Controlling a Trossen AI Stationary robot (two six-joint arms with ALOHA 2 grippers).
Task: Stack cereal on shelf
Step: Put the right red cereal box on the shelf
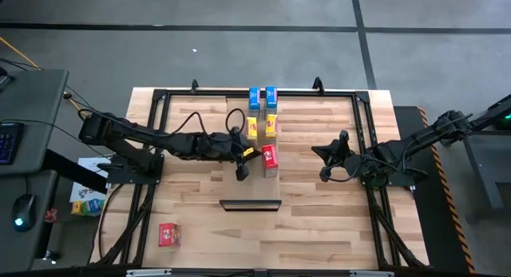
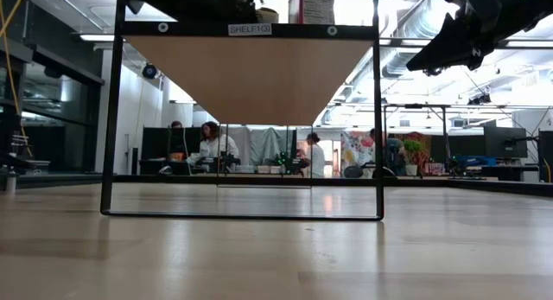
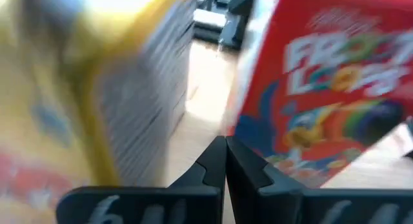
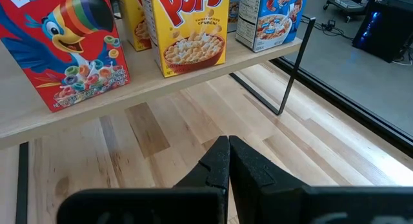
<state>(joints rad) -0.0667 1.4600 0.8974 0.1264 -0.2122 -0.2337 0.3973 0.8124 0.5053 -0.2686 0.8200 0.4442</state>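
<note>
The shelf (image 1: 263, 137) is standing raised on a thin black frame near the middle of the butcher-block table (image 1: 319, 213). Five cereal boxes are already sitting on it in a line: two blue boxes (image 1: 263, 96) at the far end, two yellow boxes (image 1: 262, 126) next, and a red Froot Loops box (image 1: 269, 157) nearest the front. A second red box (image 1: 168, 234) is lying well apart on the table, near the front left corner, not yet stacked.

The left gripper (image 1: 241, 172) is hanging just beside the shelved red box with its fingers pressed together and holding nothing. The right gripper (image 1: 326, 175) is waiting off to the shelf's right, likewise pinched shut and empty.

The main risk, as I judge it, is the left arm's closeness to the row: a sideways sweep on its way toward the stray box could be clipping the red box or the yellow ones and tipping them. The boxes are light, tall, thin-walled cardboard with glossy print, so they are likely toppling easily and sliding on the smooth pale plank. The shelf is narrow, so a nudged box has little room before the edge. The lying box is flat against striped wood, so a grasp may be skidding it rather than lifting it.
</note>
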